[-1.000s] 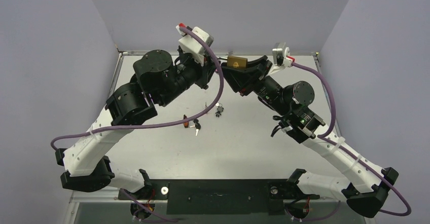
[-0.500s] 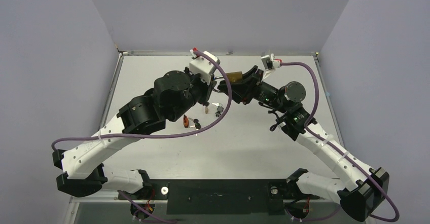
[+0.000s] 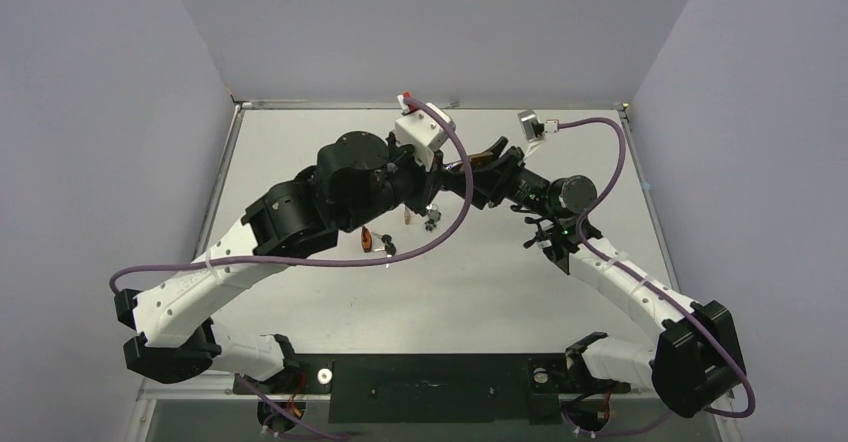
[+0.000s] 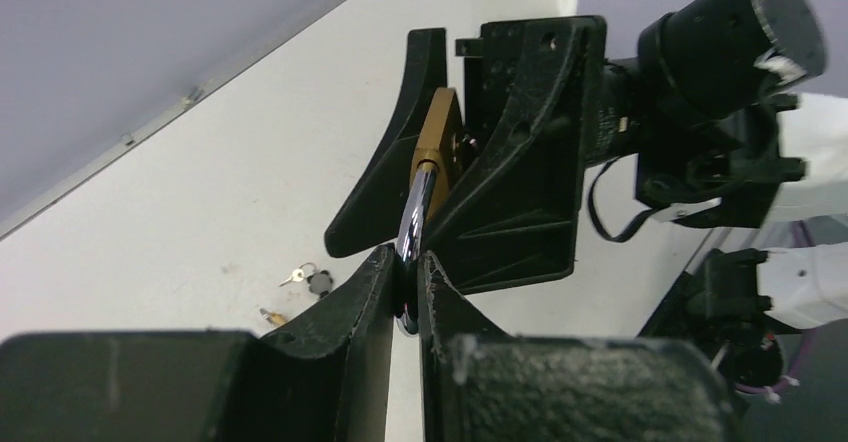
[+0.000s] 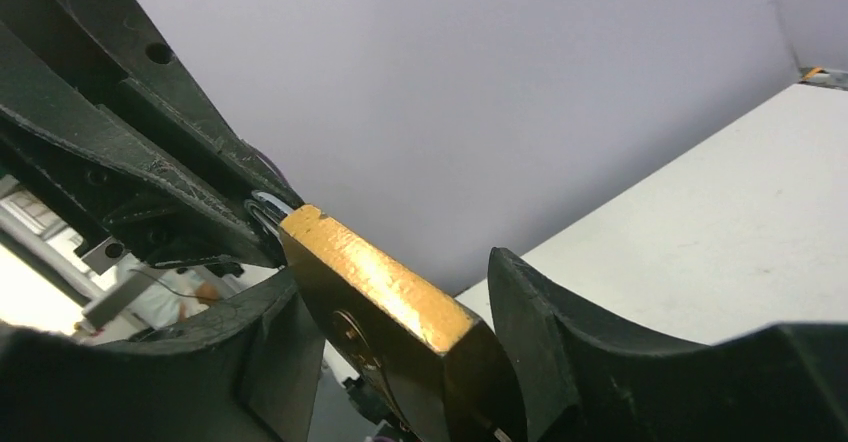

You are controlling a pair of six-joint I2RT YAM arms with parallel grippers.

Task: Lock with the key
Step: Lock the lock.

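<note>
Holding the lock [image 4: 437, 152] aloft, brass body being released by the right gripper [image 5: 395, 302], shackle [image 4: 415, 212] pinched in the nearly closed left gripper [image 4: 408, 262]. Seemingly early yet: keys [image 4: 312, 280] lying untouched on the table [image 4: 200, 192].

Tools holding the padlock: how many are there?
1. The left tool pinches the padlock by its silver shackle. The right tool is letting go of its brass body at the other end. No other tools are in view.
</note>
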